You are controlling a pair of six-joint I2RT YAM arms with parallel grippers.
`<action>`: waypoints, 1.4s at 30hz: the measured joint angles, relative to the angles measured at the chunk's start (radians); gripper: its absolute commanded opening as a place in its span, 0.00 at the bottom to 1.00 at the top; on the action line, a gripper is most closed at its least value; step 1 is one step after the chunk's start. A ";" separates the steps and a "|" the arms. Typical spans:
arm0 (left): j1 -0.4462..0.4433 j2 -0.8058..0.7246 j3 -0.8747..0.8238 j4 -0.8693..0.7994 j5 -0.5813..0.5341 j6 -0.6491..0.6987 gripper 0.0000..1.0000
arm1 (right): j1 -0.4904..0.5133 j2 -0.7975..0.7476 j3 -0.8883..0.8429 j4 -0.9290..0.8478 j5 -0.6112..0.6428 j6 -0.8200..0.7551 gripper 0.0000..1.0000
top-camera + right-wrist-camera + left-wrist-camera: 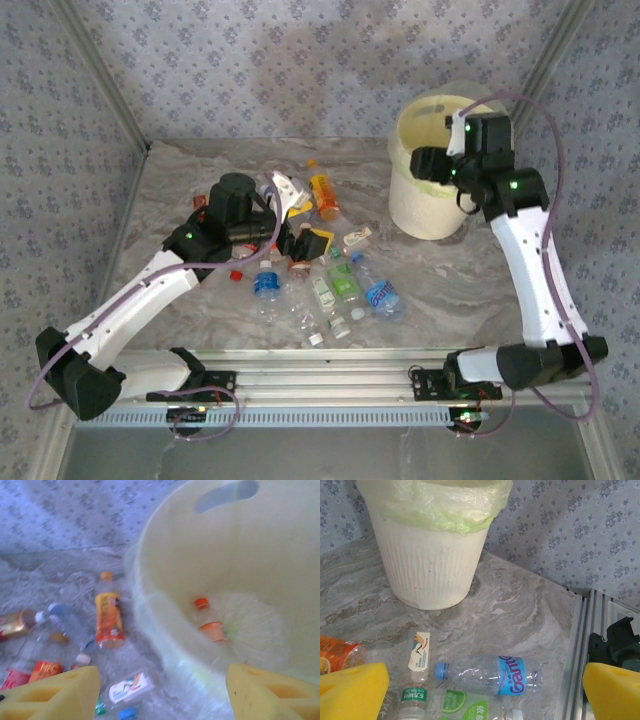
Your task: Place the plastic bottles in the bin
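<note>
Lab rig: patterned backdrop walls (300, 70), aluminium-framed tabletop (470, 290).

left arm (150, 290): white shells, black joints, one green light behind the wrist
right arm (535, 270): white shell, black joints, green lights near the wrist
cables (33, 385): thin, purple
left fingers (350, 690): plain yellow wedges
right fingers (272, 692): yellow wedges with recessed pockets

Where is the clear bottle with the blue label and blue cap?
In the left wrist view the blue-label bottle lies flat on the table, nearer than the white bin, beside a green-label bottle.
</note>
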 measured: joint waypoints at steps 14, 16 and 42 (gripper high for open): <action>-0.003 0.000 0.026 -0.064 -0.012 0.055 1.00 | 0.297 -0.269 -0.427 0.014 0.066 0.027 0.73; -0.003 -0.001 0.026 -0.065 -0.021 0.062 1.00 | 0.334 -0.274 -0.492 0.013 0.077 0.032 0.74; -0.008 -0.002 0.026 -0.090 -0.072 0.096 1.00 | 0.624 -0.057 -0.777 0.285 0.065 0.317 0.63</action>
